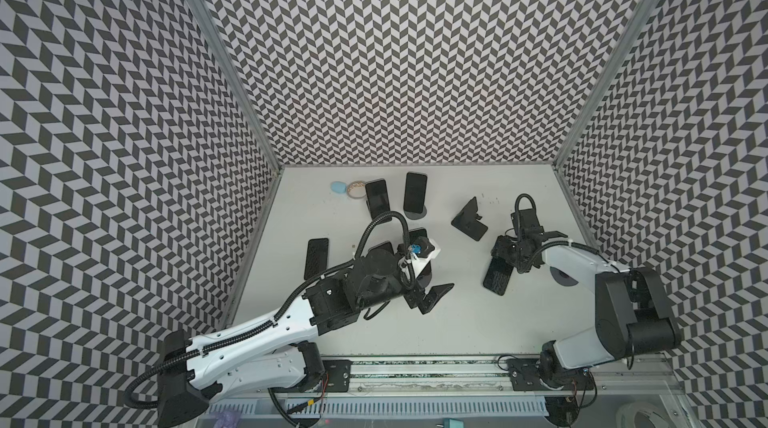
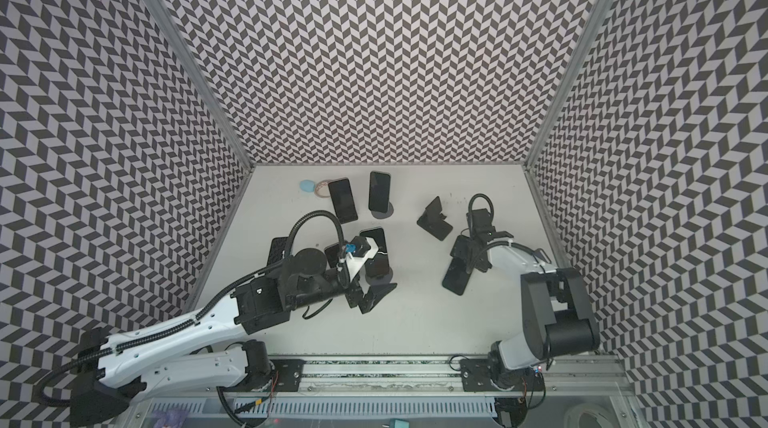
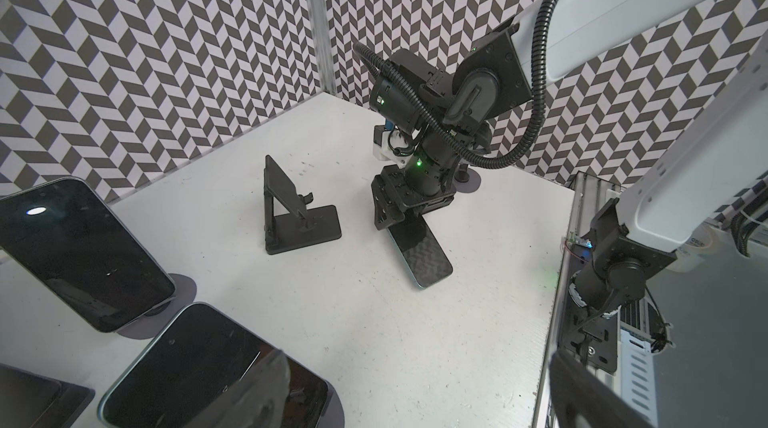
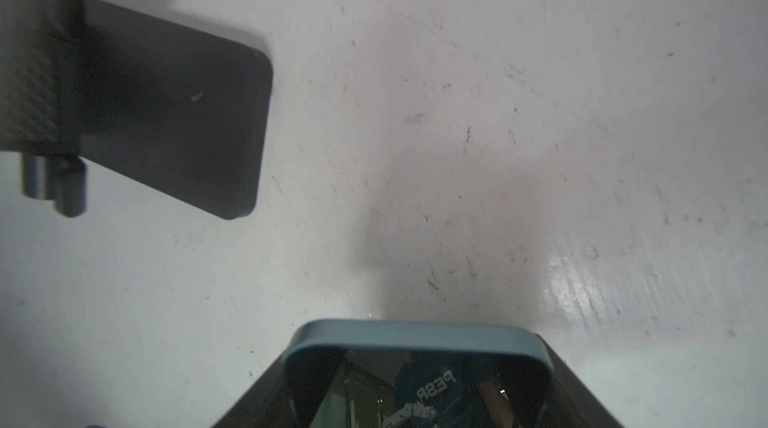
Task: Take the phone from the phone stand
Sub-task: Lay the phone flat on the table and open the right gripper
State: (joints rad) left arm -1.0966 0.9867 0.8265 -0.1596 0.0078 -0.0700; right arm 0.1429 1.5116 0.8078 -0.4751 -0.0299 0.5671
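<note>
1. The right gripper [image 1: 509, 253] is clamped on the upper end of the dark, teal-edged rectangular phone [image 1: 496, 278]. The left wrist view shows this grip [image 3: 395, 213] clearly.
2. The phone [image 3: 424, 257] is off the black folding plastic phone stand [image 3: 291, 213]. It sits just beside the stand without touching it.
3. The phone slants down from the gripper toward the white tabletop [image 1: 457, 322]. I cannot tell whether its free end touches the surface.
4. The left gripper [image 1: 432, 297] hovers near the table's middle with its jaws wide apart and nothing between them, well apart from that phone.
5. Behind the left arm, another dark phone on a round grey base [image 1: 415, 195] stands near the back wall.
</note>
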